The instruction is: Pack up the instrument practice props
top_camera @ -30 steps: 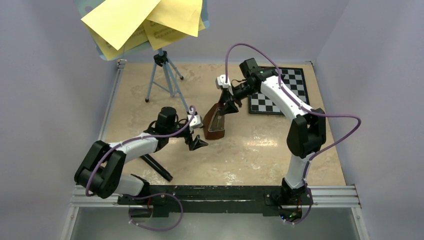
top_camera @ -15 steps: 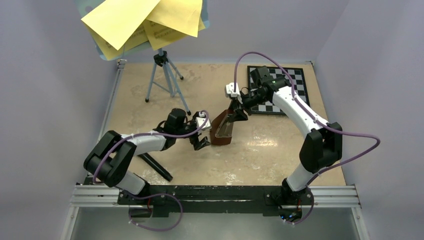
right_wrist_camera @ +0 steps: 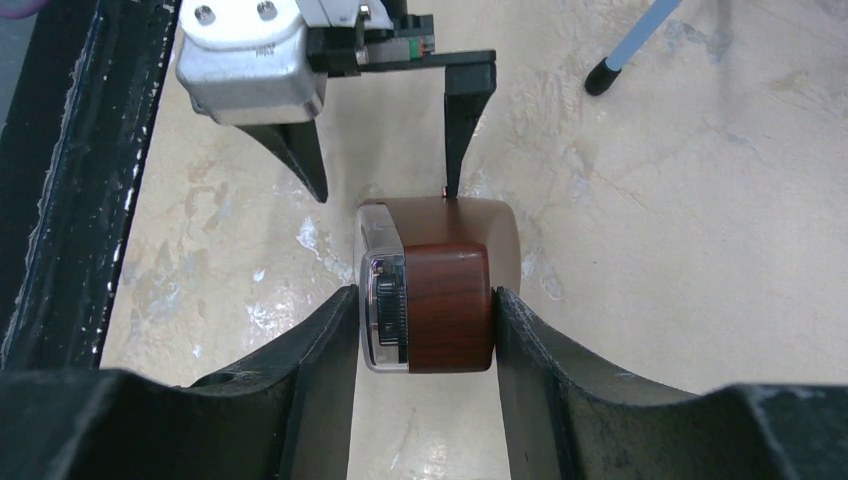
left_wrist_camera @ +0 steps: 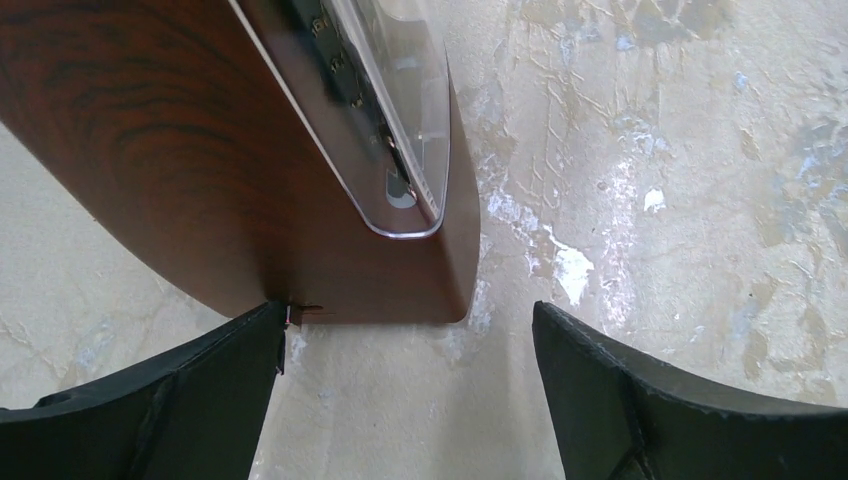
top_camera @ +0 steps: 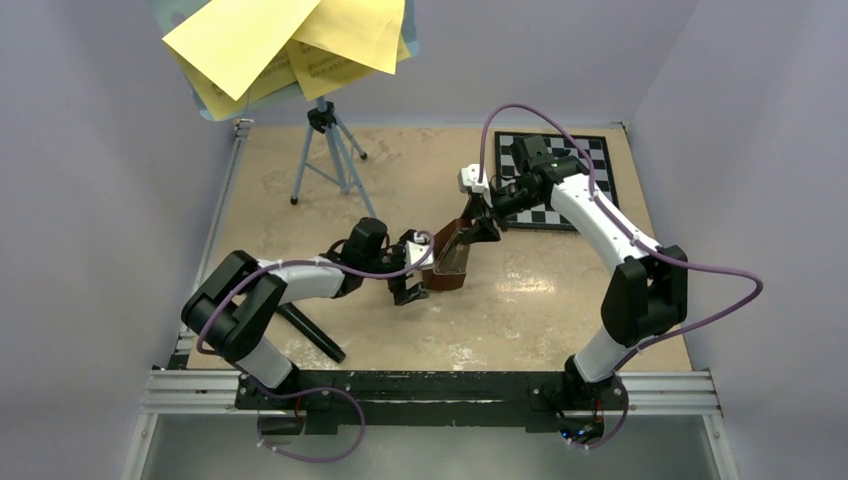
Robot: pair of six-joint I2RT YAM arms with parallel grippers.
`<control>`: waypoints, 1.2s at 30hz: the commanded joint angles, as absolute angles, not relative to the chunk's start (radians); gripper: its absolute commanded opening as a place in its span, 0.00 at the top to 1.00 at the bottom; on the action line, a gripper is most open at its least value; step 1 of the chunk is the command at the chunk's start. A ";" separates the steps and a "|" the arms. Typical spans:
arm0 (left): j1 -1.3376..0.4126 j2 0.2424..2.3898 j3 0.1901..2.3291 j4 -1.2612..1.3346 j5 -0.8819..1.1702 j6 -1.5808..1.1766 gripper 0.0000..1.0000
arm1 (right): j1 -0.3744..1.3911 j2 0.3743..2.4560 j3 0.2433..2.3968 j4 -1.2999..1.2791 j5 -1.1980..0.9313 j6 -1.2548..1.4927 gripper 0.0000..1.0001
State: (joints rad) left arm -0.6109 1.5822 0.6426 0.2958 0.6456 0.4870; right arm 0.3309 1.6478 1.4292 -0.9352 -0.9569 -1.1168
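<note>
The brown pyramid-shaped metronome with a clear front cover is tilted over the table's middle. My right gripper is shut on its narrow top, pads on both sides in the right wrist view. My left gripper is open at its wide base, one fingertip touching the base's edge; the metronome fills the upper left of that view. The left gripper also shows beyond the metronome in the right wrist view. The light-blue tripod stand stands back left, its tray holding yellow pages.
The black-and-white chessboard lies at the back right, under the right arm. A black bar lies on the table by the left arm. One tripod foot shows in the right wrist view. Grey walls close in the table.
The right gripper has carried the metronome rightward and a little nearer. The left gripper has followed to the right and now has its open jaws at the metronome's base.
</note>
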 commanded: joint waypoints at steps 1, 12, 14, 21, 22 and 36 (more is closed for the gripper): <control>-0.638 1.619 0.689 0.296 0.646 0.512 0.03 | 0.322 1.666 1.380 -0.975 -0.822 -1.132 1.00; -0.660 1.622 0.688 0.309 0.495 0.446 0.17 | 0.323 1.653 1.366 -0.931 -0.822 -1.076 1.00; -0.669 1.637 0.691 0.316 0.464 0.428 0.19 | 0.326 1.645 1.355 -0.910 -0.822 -1.058 1.00; -0.678 1.667 0.722 0.332 0.415 0.379 0.29 | 0.337 1.637 1.343 -0.896 -0.813 -1.040 1.00; -0.678 1.665 0.724 0.332 0.420 0.378 0.31 | 0.338 1.638 1.345 -0.895 -0.813 -1.039 1.00; -0.688 1.653 0.713 0.369 0.376 0.410 0.36 | 0.340 1.663 1.371 -0.914 -0.803 -1.039 1.00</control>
State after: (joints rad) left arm -0.6868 1.6577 0.6903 0.2974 0.4088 0.3950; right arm 0.3412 1.6222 1.3861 -0.8448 -0.9516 -1.0439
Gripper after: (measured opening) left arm 0.685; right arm 0.487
